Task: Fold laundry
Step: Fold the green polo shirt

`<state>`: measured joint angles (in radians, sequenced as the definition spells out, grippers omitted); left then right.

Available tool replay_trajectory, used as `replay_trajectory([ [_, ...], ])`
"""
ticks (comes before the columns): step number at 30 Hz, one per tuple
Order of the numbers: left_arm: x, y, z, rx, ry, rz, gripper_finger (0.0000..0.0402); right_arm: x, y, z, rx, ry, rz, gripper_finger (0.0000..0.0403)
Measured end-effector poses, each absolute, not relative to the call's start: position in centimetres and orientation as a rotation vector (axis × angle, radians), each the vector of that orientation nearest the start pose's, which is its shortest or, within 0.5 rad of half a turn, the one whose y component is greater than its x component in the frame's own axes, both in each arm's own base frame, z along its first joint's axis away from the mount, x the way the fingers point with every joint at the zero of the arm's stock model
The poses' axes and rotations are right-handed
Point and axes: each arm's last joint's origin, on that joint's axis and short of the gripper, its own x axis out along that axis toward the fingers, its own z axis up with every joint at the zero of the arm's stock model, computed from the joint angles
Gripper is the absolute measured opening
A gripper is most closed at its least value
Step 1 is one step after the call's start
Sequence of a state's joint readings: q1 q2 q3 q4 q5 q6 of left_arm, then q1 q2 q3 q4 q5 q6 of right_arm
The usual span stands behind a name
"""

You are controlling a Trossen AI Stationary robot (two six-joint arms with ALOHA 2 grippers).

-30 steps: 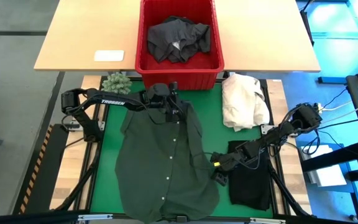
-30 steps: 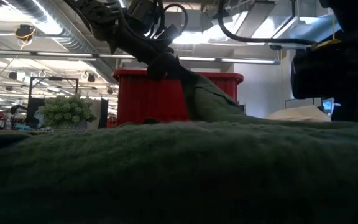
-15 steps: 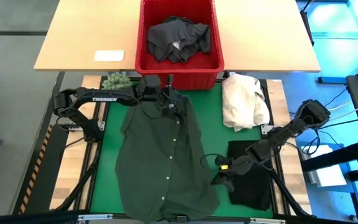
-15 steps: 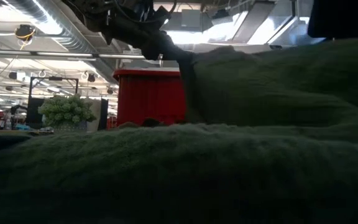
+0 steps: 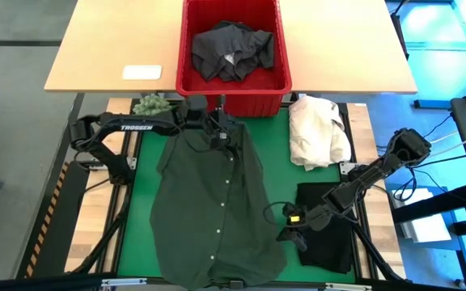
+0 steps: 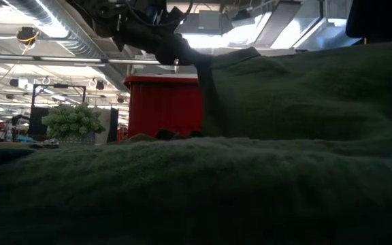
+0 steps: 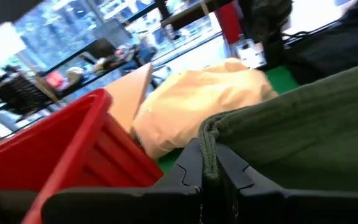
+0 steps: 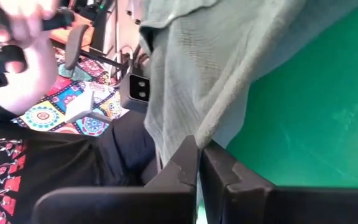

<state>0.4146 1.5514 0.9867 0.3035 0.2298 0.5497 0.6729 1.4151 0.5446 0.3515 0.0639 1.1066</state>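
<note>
From above, the green shirt [image 5: 213, 202] lies flat on the green table [image 5: 277, 158]. The left gripper [image 5: 217, 133] pinches its collar just by the red basket [image 5: 233, 85]. The right gripper [image 5: 291, 234] pinches the right side edge, beside a black cloth [image 5: 330, 234].

Down low, the collar hangs lifted from the left one.

In each wrist view, the fingers [image 7: 191, 171] are squeezed tight on a shirt edge.

I think a fold is starting. Next, both should lift together and lay one edge over.
</note>
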Motion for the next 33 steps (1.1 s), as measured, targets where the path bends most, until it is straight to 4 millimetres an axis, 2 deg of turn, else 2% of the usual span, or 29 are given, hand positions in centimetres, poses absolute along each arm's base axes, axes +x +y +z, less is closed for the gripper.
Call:
replay_trajectory([
  [9, 32.6, 15.4, 24.0, 0.348, 0.281, 0.058, 0.0002, 21.5, 16.6, 17.8, 0.794, 0.597, 0.306, 0.0],
  [16, 32.3, 16.2, 23.7, 0.328, 0.291, 0.081, 0.0002, 23.7, 14.7, 18.8, 0.726, 0.439, 0.367, 0.0],
  [24, 31.3, 17.4, 22.7, 0.26, 0.39, 0.094, 0.0002, 27.1, 12.4, 16.2, 0.739, 0.425, 0.4, 0.0],
  [33, 29.6, 16.9, 20.3, 0.25, 0.669, -0.008, 0.0002, 30.2, 13.1, 13.6, 0.753, 0.596, 0.48, 0.0],
])
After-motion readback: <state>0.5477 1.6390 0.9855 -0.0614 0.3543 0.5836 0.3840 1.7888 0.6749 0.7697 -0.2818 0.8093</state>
